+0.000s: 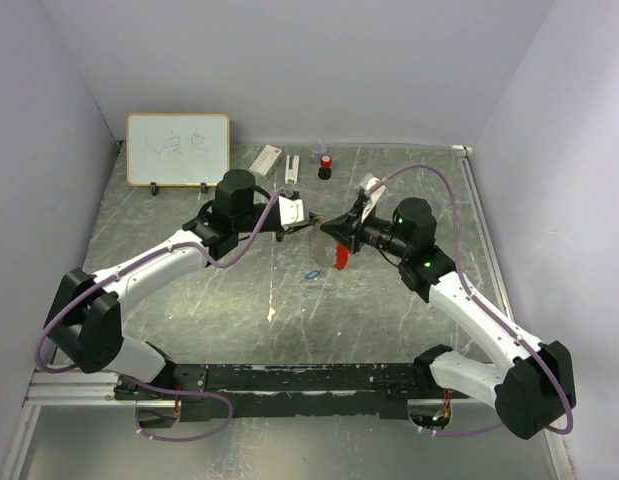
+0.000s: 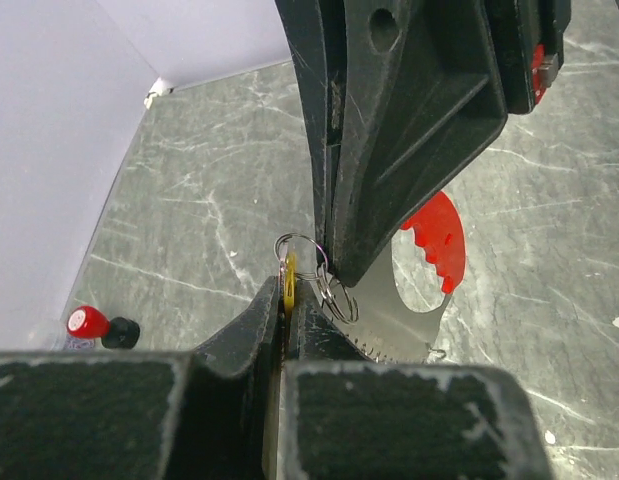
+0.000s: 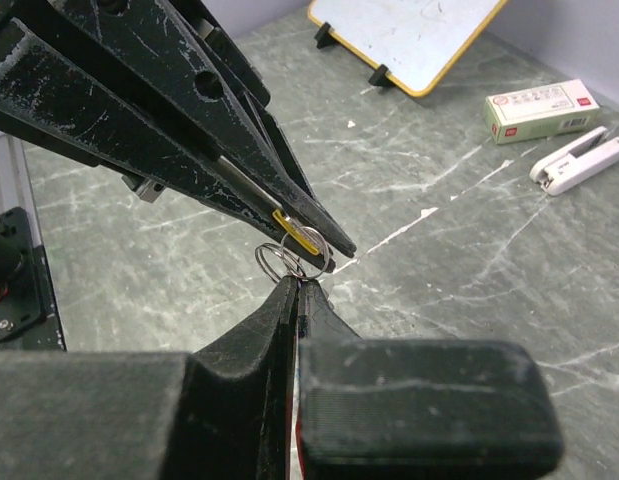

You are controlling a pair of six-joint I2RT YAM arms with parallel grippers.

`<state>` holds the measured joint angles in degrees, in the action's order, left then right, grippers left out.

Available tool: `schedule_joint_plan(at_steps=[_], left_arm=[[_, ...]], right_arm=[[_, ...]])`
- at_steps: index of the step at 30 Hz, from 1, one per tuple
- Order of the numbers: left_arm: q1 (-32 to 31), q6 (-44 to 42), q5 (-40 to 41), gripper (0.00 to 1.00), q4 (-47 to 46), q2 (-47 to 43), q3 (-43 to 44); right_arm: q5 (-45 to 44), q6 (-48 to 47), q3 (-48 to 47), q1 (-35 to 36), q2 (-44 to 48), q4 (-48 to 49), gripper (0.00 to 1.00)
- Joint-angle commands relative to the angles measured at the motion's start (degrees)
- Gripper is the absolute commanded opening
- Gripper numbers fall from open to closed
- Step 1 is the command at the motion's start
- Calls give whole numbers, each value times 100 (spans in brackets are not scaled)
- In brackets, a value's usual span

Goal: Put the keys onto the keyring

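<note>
The left gripper (image 2: 288, 292) has its fingers pressed together and pinches the tan-gold key (image 2: 288, 276). The right gripper (image 3: 297, 292) is also closed, pinching the keyring (image 3: 278, 262); a red-handled metal tool is below. Both meet in front of the whiteboard (image 1: 178, 149), to its right. The blue key (image 1: 312, 274) lies there on the grey marbled table (image 1: 189, 300). Pale walls (image 1: 289, 60) stand behind the whiteboard.

I can't read any text for certain. The whiteboard (image 1: 177, 148), upper left of the top view, carries faint handwritten strokes I can't make out. The box (image 3: 542, 108), upper right of the right wrist view, has red print too small to read.
</note>
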<state>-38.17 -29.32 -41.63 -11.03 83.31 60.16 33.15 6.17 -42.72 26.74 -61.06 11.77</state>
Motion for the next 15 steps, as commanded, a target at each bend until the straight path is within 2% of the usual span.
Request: schedule_joint_plan(at_steps=[1, 15], left_arm=[[-67, -141, 181, 7, 277, 106, 344], [-140, -178, 339, 7, 468, 273, 548]], right_arm=[[-68, -296, -254, 87, -50, -383, 0], [-414, -700, -649, 560, -334, -1008, 0]])
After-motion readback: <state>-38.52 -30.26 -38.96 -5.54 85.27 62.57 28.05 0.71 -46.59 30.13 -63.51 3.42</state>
